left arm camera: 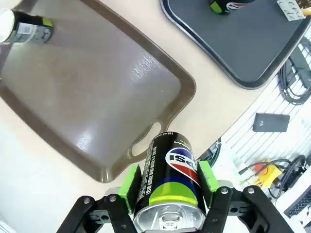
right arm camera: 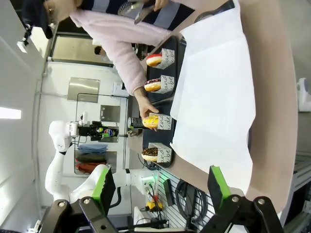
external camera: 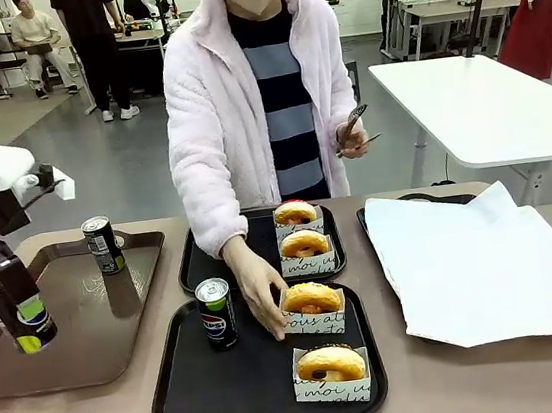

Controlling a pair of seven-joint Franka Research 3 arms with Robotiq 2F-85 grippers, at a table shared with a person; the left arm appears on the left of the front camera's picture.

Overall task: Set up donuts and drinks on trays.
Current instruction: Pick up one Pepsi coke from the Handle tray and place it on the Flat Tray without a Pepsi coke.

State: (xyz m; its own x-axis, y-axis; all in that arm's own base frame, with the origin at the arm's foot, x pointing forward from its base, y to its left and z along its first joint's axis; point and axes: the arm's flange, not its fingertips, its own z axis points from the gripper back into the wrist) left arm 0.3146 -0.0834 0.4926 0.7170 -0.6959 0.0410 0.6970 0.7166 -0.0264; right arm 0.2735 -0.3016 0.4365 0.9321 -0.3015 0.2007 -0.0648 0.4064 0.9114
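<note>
- The left gripper [left arm camera: 166,190] has its jaws shut on a small slim black Pepsi can with a silver top [left arm camera: 167,182], and the green pads [left arm camera: 128,187] press on both sides of it.
- In the front view this held can [external camera: 26,323] hangs above the glossy brown tray with handles [external camera: 91,340], so it is lifted and not standing on anything.
- A second black can [external camera: 103,245] stands on that brown tray, past the jaws on the far side.
- The step looks like carrying the held can over to a black tray (that is my guess from the task).
- The far matte black square tray [external camera: 208,265] holds two golden donuts in white paper sleeves [external camera: 302,236] and has no drink yet, so it seems the likely place.
- The near matte black tray [external camera: 209,396] already has a can [external camera: 217,312] and two sleeved donuts [external camera: 324,347].
- The person's hand [external camera: 262,294] rests on the near tray beside a donut, with the forearm reaching over the far tray.
- To do it well, keep the can high and upright, stay clear of the hand, and set it down on bare tray floor away from the donuts.
- Let go only when the can stands flat (a slim can tips easily).
- The right gripper [right arm camera: 160,187] has its jaws wide open and holds nothing, with the tray lined with white paper [right arm camera: 214,97] beyond them.
</note>
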